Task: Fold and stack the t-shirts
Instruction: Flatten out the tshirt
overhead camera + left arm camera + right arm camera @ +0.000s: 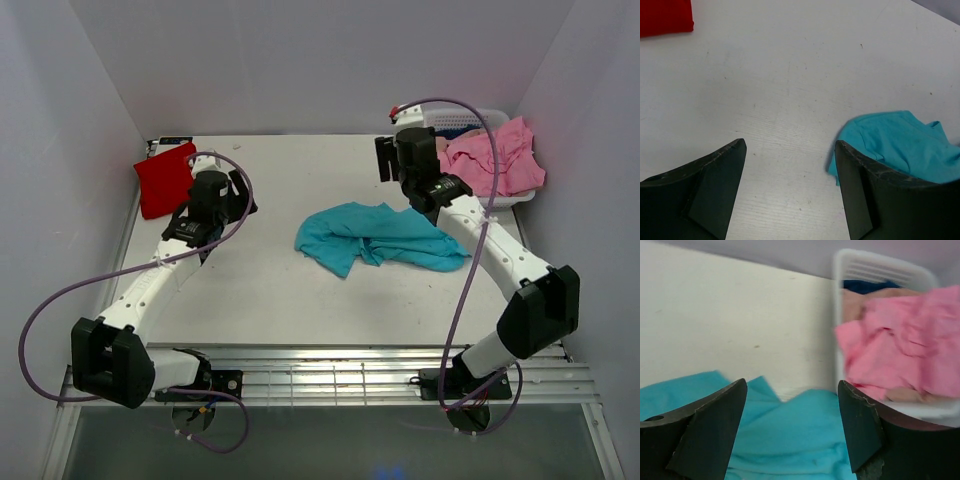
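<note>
Both arm bases sit at the near edge of the table [290, 300], with purple cables looping off each.

The teal t-shirt [380, 238] lies mid-table, right of centre. It is crumpled and unfolded, spread flat-ish with wrinkles and one flap turned over on itself. Nothing is gripping it.

The left gripper [790, 144] is left of the teal shirt and above bare tabletop. Its jaws are spread wide with nothing between them. In the left wrist view the near-left edge of the teal shirt shows just beside the right-hand finger [875, 200]; I cannot tell whether they touch.

The right gripper [791, 384] is farther back on the right, above the far edge of the teal shirt. Its jaws are also wide apart and empty, with teal cloth visible below and between the fingers.

The red t-shirt [165, 178] is in the far left corner, folded into a neat flat rectangle. It is well apart from the teal one and just beyond the left arm's wrist.

The white basket [875, 270] is in the far right corner, against the side wall. Pink t-shirts [495, 160] are heaped in it, bunched and spilling over the right-hand rim. Something dark blue [865, 286] shows at the back of the basket, and a paler peach cloth [855, 305] lies under the pink. The right wrist view is a bit blurred there.
</note>
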`<state>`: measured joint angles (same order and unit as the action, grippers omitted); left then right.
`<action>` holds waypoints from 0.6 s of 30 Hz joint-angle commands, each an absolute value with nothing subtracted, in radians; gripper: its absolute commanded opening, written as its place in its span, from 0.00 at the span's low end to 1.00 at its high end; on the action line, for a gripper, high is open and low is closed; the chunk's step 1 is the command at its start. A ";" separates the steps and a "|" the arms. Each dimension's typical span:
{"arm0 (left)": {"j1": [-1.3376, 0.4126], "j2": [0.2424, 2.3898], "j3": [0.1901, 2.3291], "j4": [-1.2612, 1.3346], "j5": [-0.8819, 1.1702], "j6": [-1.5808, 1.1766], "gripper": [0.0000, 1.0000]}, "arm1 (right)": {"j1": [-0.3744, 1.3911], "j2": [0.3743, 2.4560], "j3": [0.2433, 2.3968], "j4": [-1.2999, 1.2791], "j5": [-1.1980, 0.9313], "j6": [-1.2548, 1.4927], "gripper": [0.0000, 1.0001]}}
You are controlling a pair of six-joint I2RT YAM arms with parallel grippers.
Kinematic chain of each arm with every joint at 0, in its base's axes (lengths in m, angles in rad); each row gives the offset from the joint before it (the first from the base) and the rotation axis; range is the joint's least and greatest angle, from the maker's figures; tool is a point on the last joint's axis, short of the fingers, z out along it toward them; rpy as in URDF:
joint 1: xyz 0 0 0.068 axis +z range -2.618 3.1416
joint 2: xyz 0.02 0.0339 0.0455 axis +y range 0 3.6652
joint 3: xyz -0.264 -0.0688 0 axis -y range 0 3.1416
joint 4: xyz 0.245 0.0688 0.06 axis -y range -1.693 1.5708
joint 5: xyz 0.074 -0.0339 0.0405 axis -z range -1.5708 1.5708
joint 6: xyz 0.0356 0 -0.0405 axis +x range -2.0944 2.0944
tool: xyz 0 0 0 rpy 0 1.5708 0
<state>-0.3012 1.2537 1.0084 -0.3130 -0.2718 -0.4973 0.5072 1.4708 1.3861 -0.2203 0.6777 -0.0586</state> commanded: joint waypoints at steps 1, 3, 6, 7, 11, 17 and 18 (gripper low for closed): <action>-0.296 1.243 1.035 -0.299 -0.256 -0.483 0.83 | 0.511 1.558 1.443 -0.169 0.126 -0.008 0.79; -0.298 1.243 1.031 -0.293 -0.256 -0.474 0.84 | 0.512 1.658 1.498 -0.144 -0.078 -0.008 0.75; -0.296 1.255 1.032 -0.293 -0.242 -0.471 0.85 | 0.518 1.825 1.615 -0.176 -0.207 -0.008 0.66; -0.296 1.259 1.032 -0.291 -0.236 -0.471 0.84 | 0.520 1.895 1.637 -0.179 -0.231 -0.008 0.63; -0.296 1.272 1.034 -0.293 -0.235 -0.468 0.84 | 0.548 2.011 1.696 -0.190 -0.288 -0.008 0.61; -0.296 1.287 1.037 -0.291 -0.232 -0.468 0.84 | 0.624 2.085 1.691 -0.258 -0.327 -0.046 0.63; -0.298 1.292 1.037 -0.291 -0.230 -0.469 0.84 | 0.650 2.082 1.677 -0.256 -0.336 -0.049 0.63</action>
<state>-0.3012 1.2961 1.0088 -0.3058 -0.2432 -0.4774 0.5892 2.1101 1.6680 -0.2523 -0.2581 -0.0265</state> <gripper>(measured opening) 0.845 0.624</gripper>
